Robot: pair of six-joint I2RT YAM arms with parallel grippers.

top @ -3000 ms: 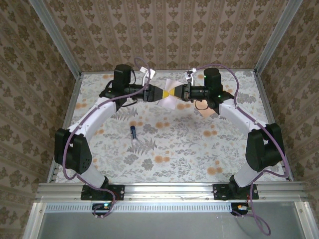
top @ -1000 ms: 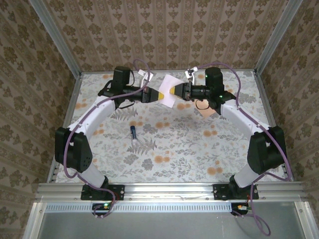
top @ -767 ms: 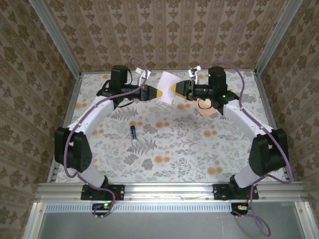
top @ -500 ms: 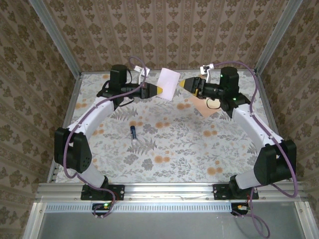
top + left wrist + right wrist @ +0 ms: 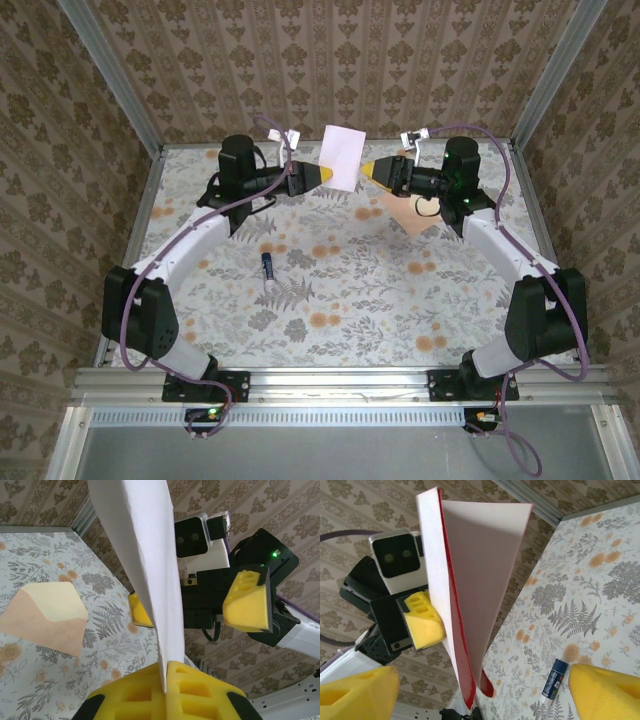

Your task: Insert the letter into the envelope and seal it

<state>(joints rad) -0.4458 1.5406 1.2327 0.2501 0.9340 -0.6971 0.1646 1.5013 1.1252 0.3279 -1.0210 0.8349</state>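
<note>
My left gripper (image 5: 322,176) is shut on the lower edge of the letter (image 5: 340,157), a pale folded sheet with a red border that stands upright above the far middle of the table. In the left wrist view the letter (image 5: 145,555) rises from between the closed yellow pads (image 5: 145,692). My right gripper (image 5: 372,170) is open just right of the sheet, apart from it and holding nothing; its own camera shows the letter (image 5: 470,580) ahead of it. The peach envelope (image 5: 410,213) lies flat under the right arm, flap open (image 5: 47,617).
A blue and white glue stick (image 5: 267,266) lies on the flowered tablecloth left of centre, also seen past the letter as the glue stick (image 5: 554,679). Patterned walls and metal frame posts (image 5: 545,70) close in the table at the back and sides.
My right gripper has opened, let go of the letter and drawn back to the right. The left gripper has taken hold and lifted the sheet more upright.
</note>
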